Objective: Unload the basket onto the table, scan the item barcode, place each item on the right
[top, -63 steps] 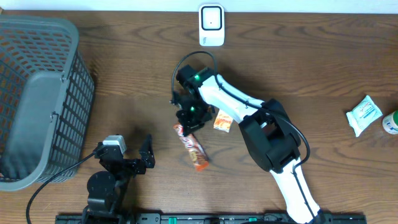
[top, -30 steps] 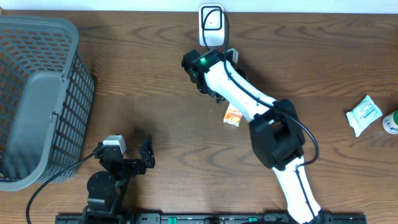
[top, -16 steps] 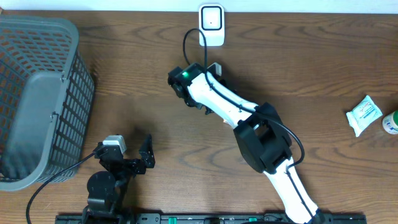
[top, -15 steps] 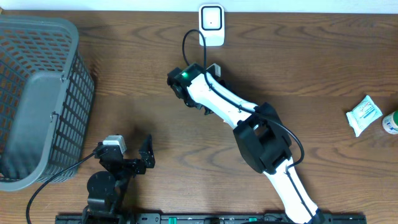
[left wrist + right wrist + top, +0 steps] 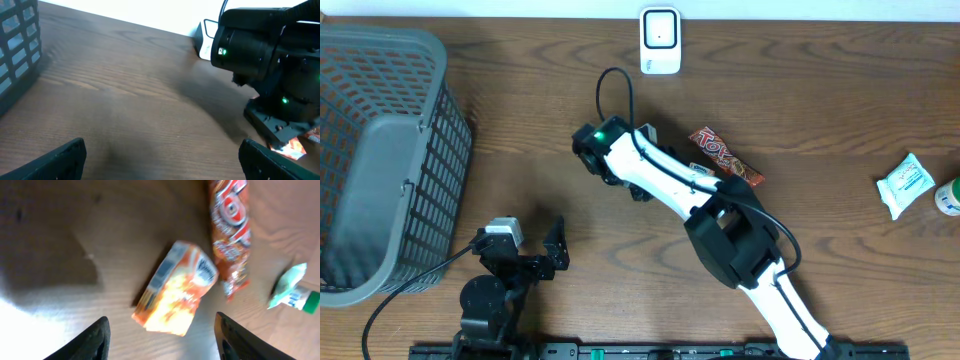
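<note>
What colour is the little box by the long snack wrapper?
The little box is orange and yellow, clearest in the right wrist view.

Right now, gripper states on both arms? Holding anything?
Left gripper: open, empty.
Right gripper: open, holding nothing; the snack bar and orange box lie loose beneath it.
</note>
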`<state>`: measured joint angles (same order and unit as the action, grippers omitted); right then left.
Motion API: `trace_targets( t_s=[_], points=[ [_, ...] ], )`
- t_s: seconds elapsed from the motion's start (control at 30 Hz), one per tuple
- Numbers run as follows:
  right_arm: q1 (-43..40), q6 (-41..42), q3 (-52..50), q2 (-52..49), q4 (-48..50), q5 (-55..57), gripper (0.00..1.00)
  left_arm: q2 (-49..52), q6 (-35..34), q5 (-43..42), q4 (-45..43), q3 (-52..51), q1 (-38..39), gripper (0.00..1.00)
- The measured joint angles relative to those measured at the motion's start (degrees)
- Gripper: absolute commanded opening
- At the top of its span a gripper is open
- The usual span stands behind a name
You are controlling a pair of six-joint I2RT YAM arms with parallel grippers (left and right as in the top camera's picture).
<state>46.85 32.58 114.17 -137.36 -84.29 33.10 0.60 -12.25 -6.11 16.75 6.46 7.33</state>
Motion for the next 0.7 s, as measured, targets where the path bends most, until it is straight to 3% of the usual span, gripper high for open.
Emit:
trace_targets(
  t_s=[0.33, 0.7],
  points=[
    [-4.17, 0.02, 3.80, 0.00, -7.74, -0.85, 0.71, 0.00, 0.00, 0.00, 0.00, 0.00, 0.00, 0.98],
    [-6.86, -1.64, 7.72, 2.05, -13.22, 12.22, 0.76, 0.00, 0.00, 0.00, 0.00, 0.00, 0.00, 0.98]
  ],
)
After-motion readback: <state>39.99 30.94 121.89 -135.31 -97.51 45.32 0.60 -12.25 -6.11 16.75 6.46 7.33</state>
